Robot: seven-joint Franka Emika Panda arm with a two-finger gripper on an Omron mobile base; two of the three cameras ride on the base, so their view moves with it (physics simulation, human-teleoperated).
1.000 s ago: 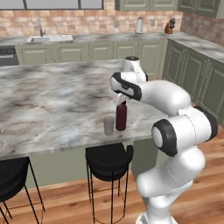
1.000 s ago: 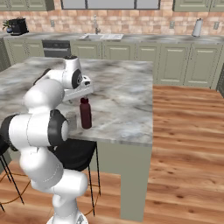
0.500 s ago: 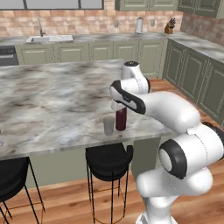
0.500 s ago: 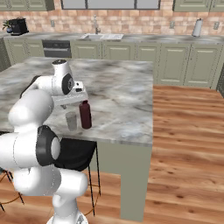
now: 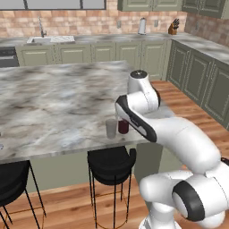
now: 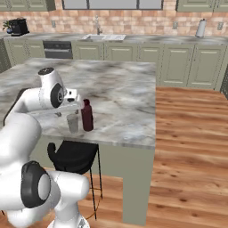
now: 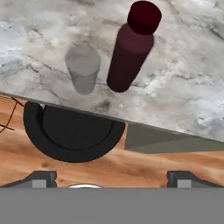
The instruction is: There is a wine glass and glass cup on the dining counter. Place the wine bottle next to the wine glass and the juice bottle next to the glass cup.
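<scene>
The juice bottle [image 7: 130, 52], dark red with a dark cap, stands upright on the dining counter [image 7: 183, 87] near its front edge. The grey glass cup [image 7: 83, 69] stands right beside it, a small gap apart. Both also show in the side views: juice bottle [image 6: 87, 116] and glass cup [image 6: 72, 123], and again glass cup [image 5: 110, 128] with the juice bottle [image 5: 123, 126] partly behind my arm. My gripper [image 7: 113, 178] hangs open and empty above the counter edge, back from the bottle. The wine glass and the wine bottle are out of view.
A black round stool [image 7: 72, 131] sits just below the counter edge under the cup; it is also seen as stool [image 5: 111, 159] and stool [image 6: 73, 156]. A second stool [image 5: 11, 176] stands further left. The wall counter with sink [image 5: 49, 39] runs behind.
My hand has drawn up and back from the juice bottle toward the counter's front edge. The bottle stays standing beside the cup. The jaws remain wide.
</scene>
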